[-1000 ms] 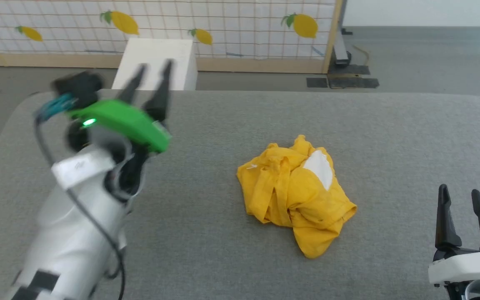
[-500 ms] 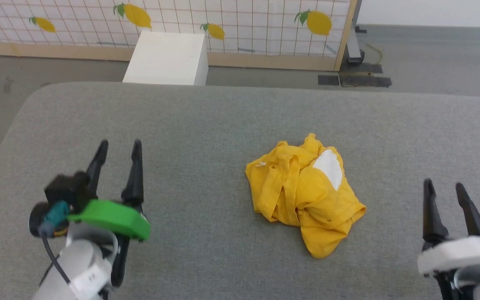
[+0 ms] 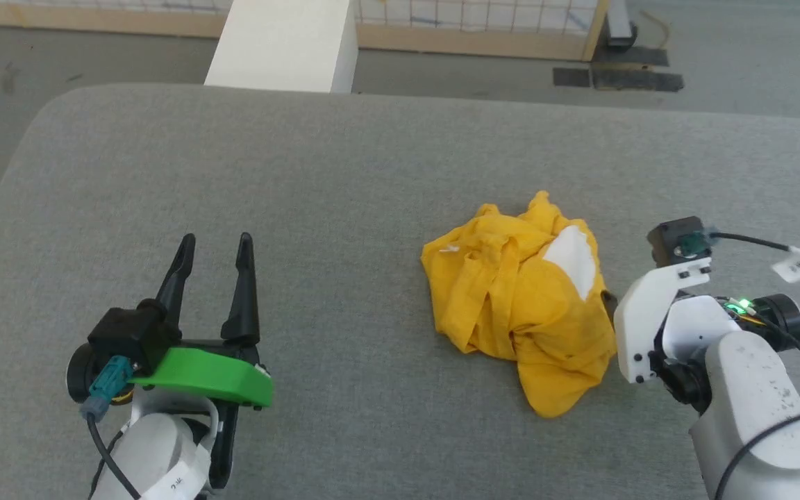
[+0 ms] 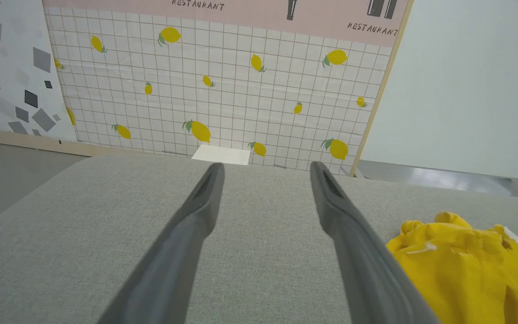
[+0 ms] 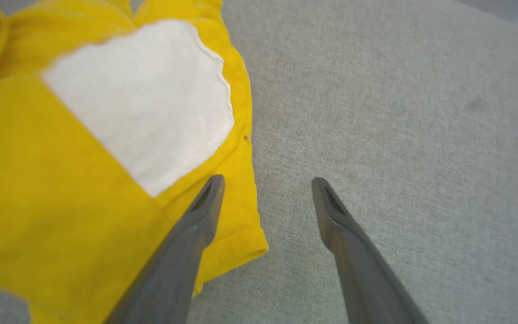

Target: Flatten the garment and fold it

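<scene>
The garment (image 3: 521, 298) is a bright yellow T-shirt with a white patch, lying crumpled in a heap on the grey padded table (image 3: 372, 173), right of centre. My left gripper (image 3: 214, 242) is held above the table at the lower left, open and empty, well apart from the shirt; in the left wrist view the garment (image 4: 466, 265) lies to the lower right of the left gripper (image 4: 266, 166). My right gripper (image 5: 268, 181) is open and points down at the shirt's right edge. One of its fingers (image 5: 196, 225) is over the yellow hem (image 5: 236, 249), the other over bare table. Its white wrist housing (image 3: 653, 319) hides the fingers in the head view.
A white box (image 3: 282, 42) stands on the floor just beyond the table's far edge. Behind it is a tiled panel with lemon prints (image 4: 223, 90) on a wooden base. The table's rounded left corner (image 3: 39, 132) is well beyond my left arm.
The head camera has tilted down. My left arm dropped to a lower height above the table at the lower left. My right arm swung in and turned down onto the shirt's right edge. Both grippers stayed open.
</scene>
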